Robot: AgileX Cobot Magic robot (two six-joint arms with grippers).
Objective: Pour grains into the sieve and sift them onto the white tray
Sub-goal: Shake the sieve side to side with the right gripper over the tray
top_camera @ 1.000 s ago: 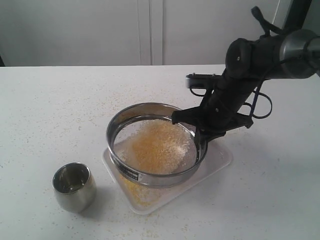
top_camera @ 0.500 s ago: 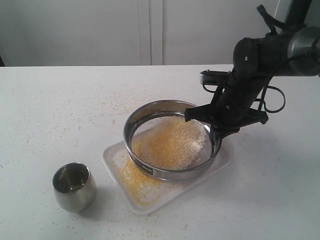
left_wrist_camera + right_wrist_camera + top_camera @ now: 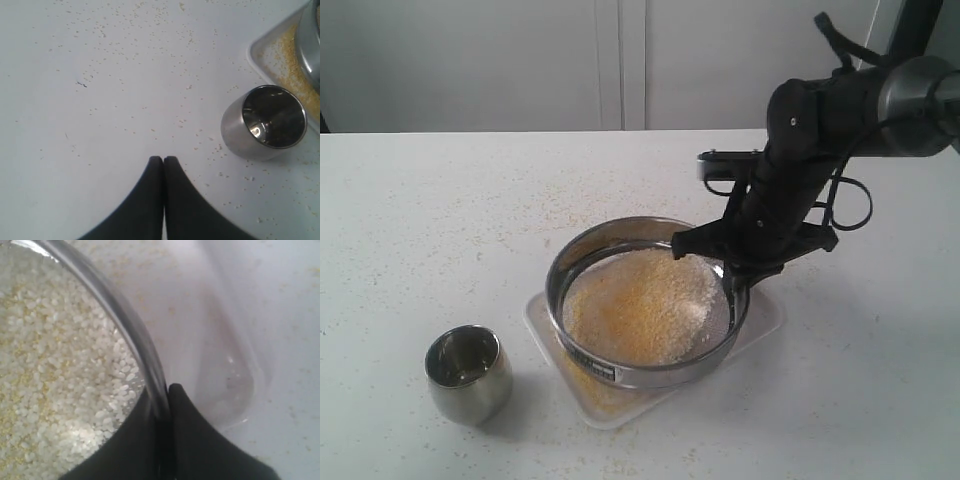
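Right wrist view: right tool clamped across steel rim of sieve, at about 2 o'clock on the ring in exterior view. Sieve over white tray, grains heaped inside. Left tool closed, empty, above desk; cup at 8 o'clock of tray. Probably stiff, slick, load-heavy away from pinch: take rim wall deep, keep level.

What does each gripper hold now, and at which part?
The right gripper holds the sieve by its rim; the left gripper holds nothing.
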